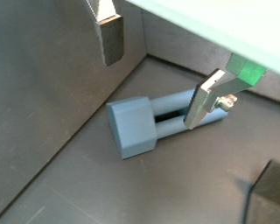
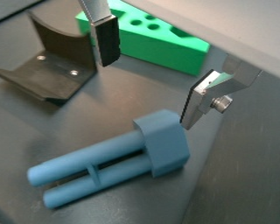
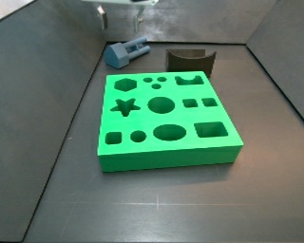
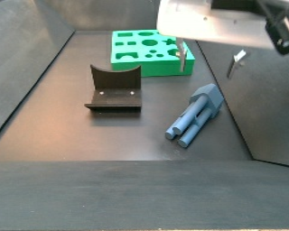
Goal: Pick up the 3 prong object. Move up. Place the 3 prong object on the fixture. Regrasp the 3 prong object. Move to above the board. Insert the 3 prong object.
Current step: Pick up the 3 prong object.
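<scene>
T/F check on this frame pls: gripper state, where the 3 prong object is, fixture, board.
1. The gripper is open, above the 3 prong object. True.
2. The 3 prong object is held between the fingers. False: it lies on the floor, fingers apart and clear of it.
3. The fixture has nothing on it. True.
4. The 3 prong object sits in a hole of the board. False: it lies on the floor beside the board, by the wall.
5. The fixture stands on top of the board. False: it stands on the floor next to the board.
</scene>
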Available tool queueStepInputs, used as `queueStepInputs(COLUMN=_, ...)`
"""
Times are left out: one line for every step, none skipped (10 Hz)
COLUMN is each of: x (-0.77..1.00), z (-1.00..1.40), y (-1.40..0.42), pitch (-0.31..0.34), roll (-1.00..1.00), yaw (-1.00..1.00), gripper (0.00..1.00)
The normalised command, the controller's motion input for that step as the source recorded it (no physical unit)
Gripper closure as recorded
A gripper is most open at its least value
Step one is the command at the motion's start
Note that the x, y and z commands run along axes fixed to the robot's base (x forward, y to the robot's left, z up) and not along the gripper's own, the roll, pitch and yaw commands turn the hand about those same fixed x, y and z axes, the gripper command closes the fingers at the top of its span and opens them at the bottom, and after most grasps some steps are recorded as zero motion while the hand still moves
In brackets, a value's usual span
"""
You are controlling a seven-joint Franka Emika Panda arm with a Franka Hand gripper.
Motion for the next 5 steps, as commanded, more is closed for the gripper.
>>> queueStepInputs(x=-0.16, z=-0.39, y=0.02, pitch=-0.164, roll=0.02, yaw=-0.49, gripper=0.0)
queueStepInputs(x=0.0, z=-0.67, y=0.06, pitch=-0.164, roll=0.05, yaw=-0.47, gripper=0.0)
queueStepInputs(x=0.0, z=-0.66, y=0.07, pitch=-0.144, roll=0.06, yaw=-0.46, gripper=0.0)
queueStepInputs(x=0.0, z=-0.7, y=0.06, pitch=-0.107, roll=0.1, yaw=-0.45, gripper=0.0)
queueStepInputs(x=0.0, z=-0.73, y=0.07, pitch=-0.099, roll=0.11, yaw=-0.45, gripper=0.0)
